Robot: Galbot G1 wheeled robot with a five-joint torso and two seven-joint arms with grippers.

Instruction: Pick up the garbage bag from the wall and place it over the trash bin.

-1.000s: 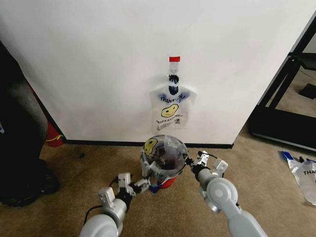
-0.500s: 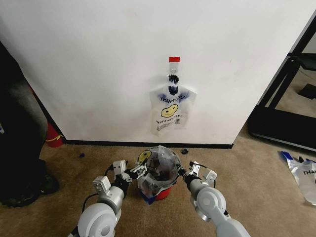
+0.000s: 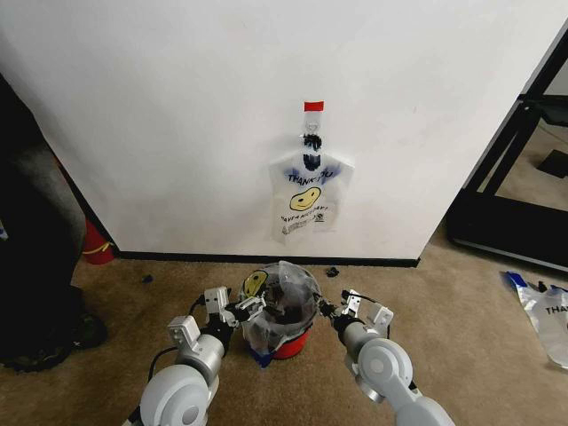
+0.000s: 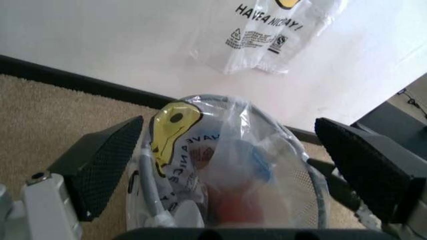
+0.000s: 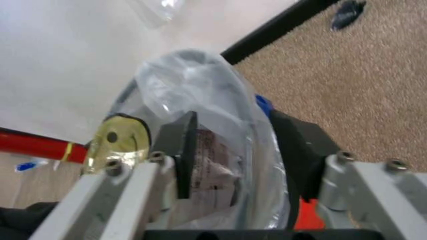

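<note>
At the far left edge of the head view, low against the wall, stands a red cylinder with a yellow band (image 3: 95,244). In the lower middle of the frame the left gripper (image 3: 240,311) sits at the left side of the trash bin (image 3: 286,342); in the left wrist view its jaws stand wide open, one dark pad on each side of the bin's top, touching nothing. The garbage bag (image 3: 273,306) is draped over the bin, its clear plastic covering the rim and the mesh wall, the yellow smiley face lying on the upper left of the bin and a blue-edged handle hanging near the red base. Above it, in the upper centre, a second bag (image 3: 307,200) of the same kind hangs flat on the wall below a red tape strip (image 3: 313,106). Right of the bin is the right gripper (image 3: 330,311), its jaws opening around the garbage bag and the bin's rim. At the right edge another bag (image 3: 548,315) lies on the carpet (image 3: 461,293).
</note>
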